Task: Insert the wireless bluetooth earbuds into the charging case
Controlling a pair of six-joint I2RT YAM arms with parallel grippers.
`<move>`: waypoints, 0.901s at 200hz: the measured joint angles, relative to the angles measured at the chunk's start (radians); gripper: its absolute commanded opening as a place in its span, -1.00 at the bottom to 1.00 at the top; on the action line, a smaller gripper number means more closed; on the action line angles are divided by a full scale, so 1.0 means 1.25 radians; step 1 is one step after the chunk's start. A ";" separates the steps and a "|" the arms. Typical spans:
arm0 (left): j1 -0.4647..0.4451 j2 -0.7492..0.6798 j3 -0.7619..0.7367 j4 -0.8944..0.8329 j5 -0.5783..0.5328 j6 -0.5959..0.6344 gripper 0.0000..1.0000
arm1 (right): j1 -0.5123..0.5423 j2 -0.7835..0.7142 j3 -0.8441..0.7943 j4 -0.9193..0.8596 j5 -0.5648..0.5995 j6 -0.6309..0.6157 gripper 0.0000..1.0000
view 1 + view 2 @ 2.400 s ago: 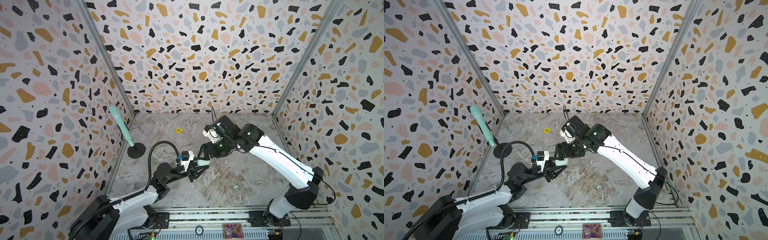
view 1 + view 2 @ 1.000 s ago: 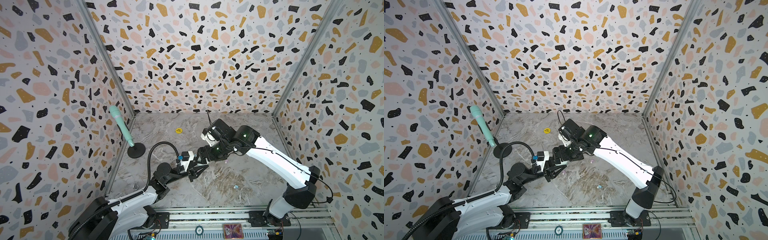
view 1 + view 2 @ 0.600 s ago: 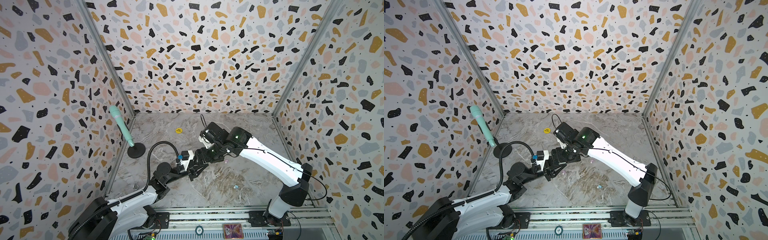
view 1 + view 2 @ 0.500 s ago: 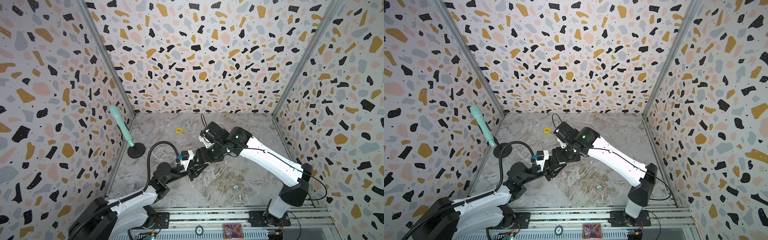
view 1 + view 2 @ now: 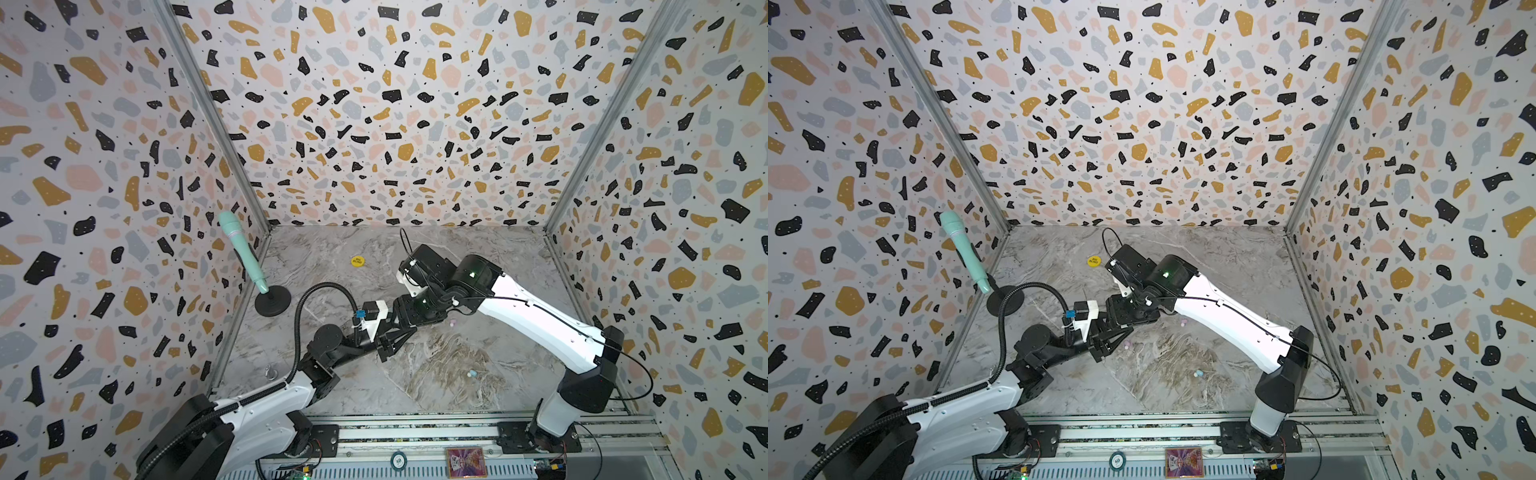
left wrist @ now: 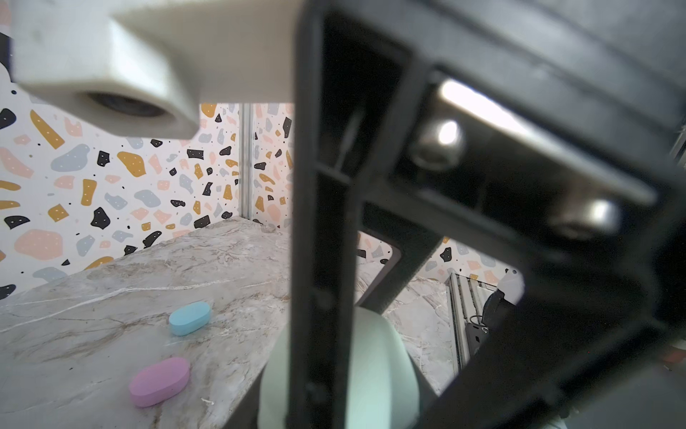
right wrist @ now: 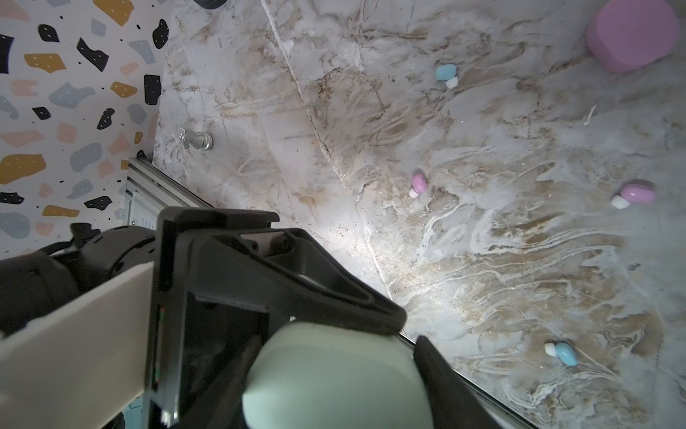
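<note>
A pale green charging case hangs above the marble floor where my two grippers meet; both top views hide it. My right gripper is shut on it, a finger on each side. My left gripper also flanks the case, but I cannot see whether it still presses. In a top view the left gripper and right gripper overlap. Loose earbuds lie on the floor: a blue one, two pink ones and another blue one.
A closed blue case and a closed pink case lie on the floor beyond the grippers. A yellow disc sits toward the back. A teal microphone on a black stand is at the left wall, with a small silver piece near it.
My right arm is still at my left gripper and its jaws have narrowed around the green case. The left arm has stayed in place.
</note>
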 measured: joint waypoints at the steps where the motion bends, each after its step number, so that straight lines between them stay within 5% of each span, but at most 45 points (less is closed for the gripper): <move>1: 0.000 -0.001 0.000 -0.001 -0.001 0.002 0.54 | -0.001 0.000 -0.001 0.001 0.000 0.000 0.05; 29: 0.000 -0.020 0.001 -0.047 -0.054 0.004 1.00 | -0.062 -0.046 -0.090 0.025 0.018 -0.015 0.04; 106: 0.000 -0.060 0.079 -0.351 -0.349 0.007 1.00 | -0.437 -0.320 -0.600 0.181 0.066 -0.136 0.04; 180: 0.000 -0.020 0.109 -0.534 -0.564 0.007 1.00 | -0.731 -0.334 -0.888 0.395 0.098 -0.228 0.07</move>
